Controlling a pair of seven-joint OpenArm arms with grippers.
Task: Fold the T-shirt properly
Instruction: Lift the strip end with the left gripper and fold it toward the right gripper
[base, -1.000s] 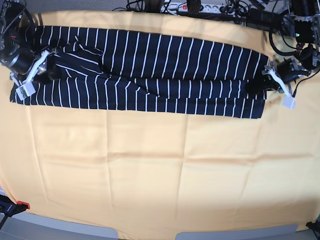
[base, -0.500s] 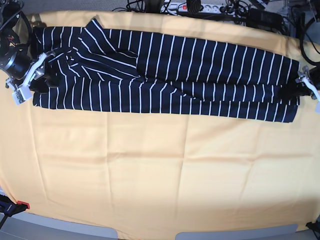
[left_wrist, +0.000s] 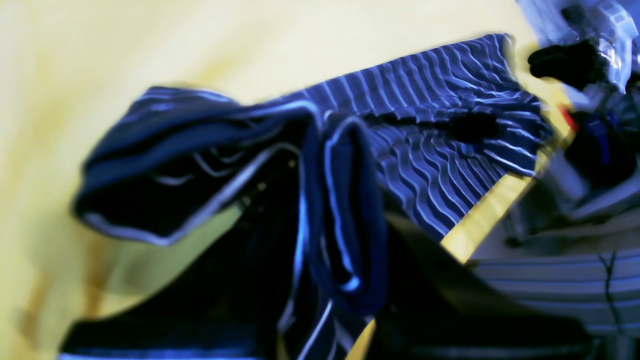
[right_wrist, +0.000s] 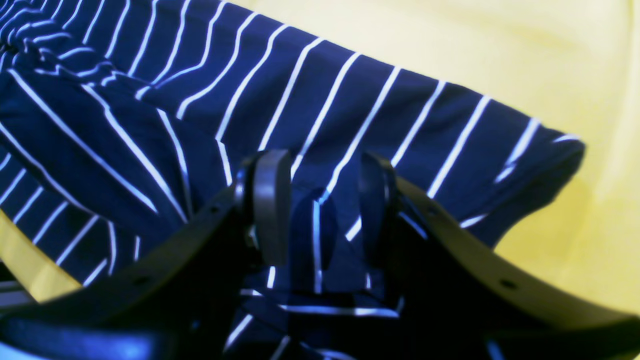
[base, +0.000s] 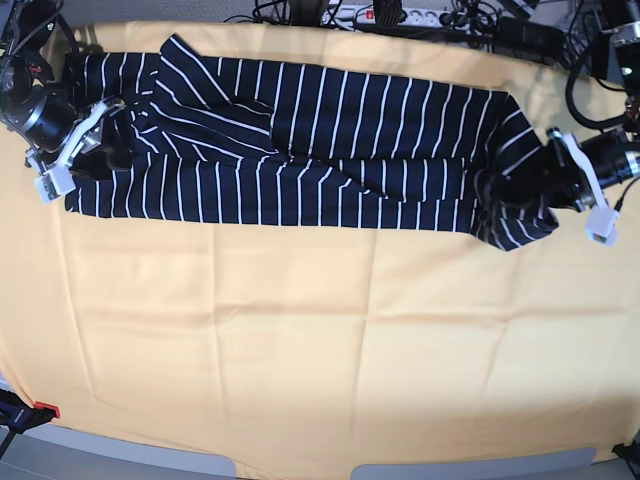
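Overhead, a dark navy T-shirt (base: 300, 140) with thin white stripes lies stretched in a long band across the far side of a bench covered in yellow cloth (base: 320, 340). An arm stands at each end of the band. At the end on the base view's right, the left gripper (base: 545, 185) has its fingers clenched on the fabric; the shirt's end bunches and sags there in a rumpled fold. The left wrist view is blurred, yet it shows folds of striped cloth hanging close before the camera, with the rest of the shirt running away over the yellow cover. At the other end, the right gripper (right_wrist: 320, 210) stands with its two dark fingers (right_wrist: 272, 200) somewhat apart, a fold of striped cloth visible between them, but it is not grasping the shirt. Near that end a sleeve lies folded over the body of the shirt. Cables and a power strip (base: 385, 15) lie along the bench's far edge.
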